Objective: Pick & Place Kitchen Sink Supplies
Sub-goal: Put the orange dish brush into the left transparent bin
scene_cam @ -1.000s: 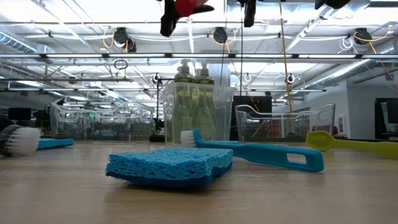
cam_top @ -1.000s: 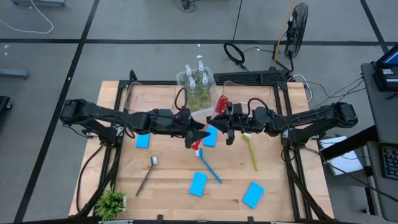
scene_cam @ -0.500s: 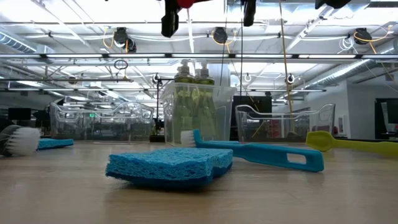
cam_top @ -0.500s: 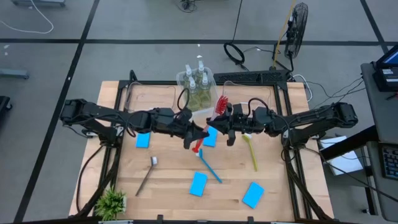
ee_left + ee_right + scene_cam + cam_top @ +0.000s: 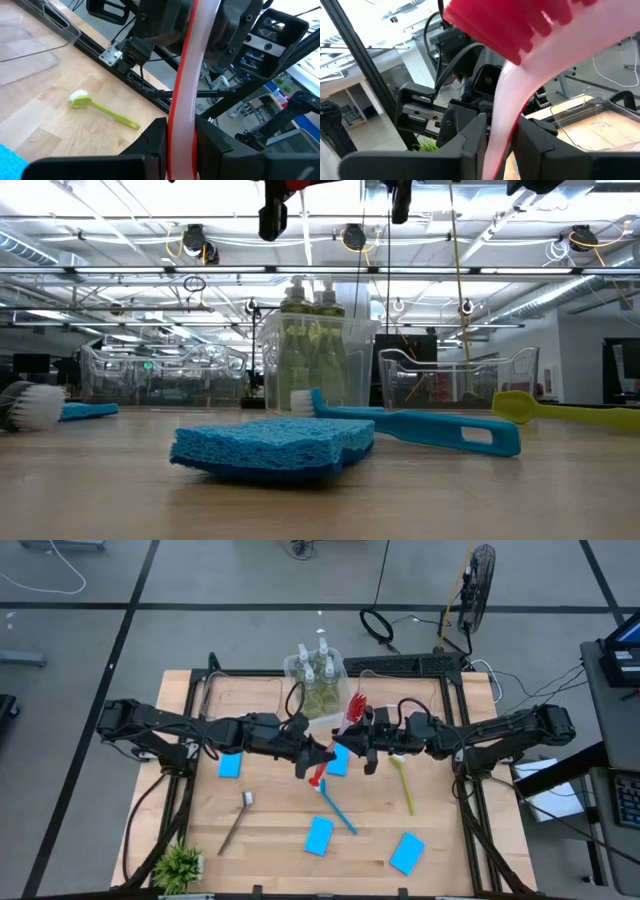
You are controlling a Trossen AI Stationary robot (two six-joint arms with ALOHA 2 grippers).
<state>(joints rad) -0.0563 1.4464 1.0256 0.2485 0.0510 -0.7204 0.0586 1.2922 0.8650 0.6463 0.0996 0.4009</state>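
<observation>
A red brush (image 5: 340,740) with a pale handle hangs in the air over the table's middle, its bristle head (image 5: 356,705) toward the far side. My left gripper (image 5: 316,762) is shut on its lower end, and my right gripper (image 5: 358,740) is opening around it just below the head. Soap bottles (image 5: 318,678) stand in a clear bin at the far edge. Several blue sponges (image 5: 319,835) lie flat on the wood, as do a blue brush (image 5: 338,806), a yellow brush (image 5: 404,782) and a dark grey brush (image 5: 237,822). My left gripper pinches the red brush's handle (image 5: 181,117) between its two fingers, near the tail end, coming level from the table's left and lying across the handle. The brush is lifted clear of the table. My right gripper is opening around the handle (image 5: 499,125) just under the red head (image 5: 520,25), coming level from the table's right, fingers across the handle. The brush stands tilted between the two grippers.
Empty clear bins sit at the far edge, one left (image 5: 235,695) and one right (image 5: 385,685) of the bottle bin. A small potted plant (image 5: 180,866) stands at the near left corner. In the low view a sponge (image 5: 272,445) and the blue brush (image 5: 420,428) lie nearest.
My left gripper has closed on the red brush, and my right gripper has begun to open. In the low view less of the red shows at the top edge. Nothing on the table has moved.
</observation>
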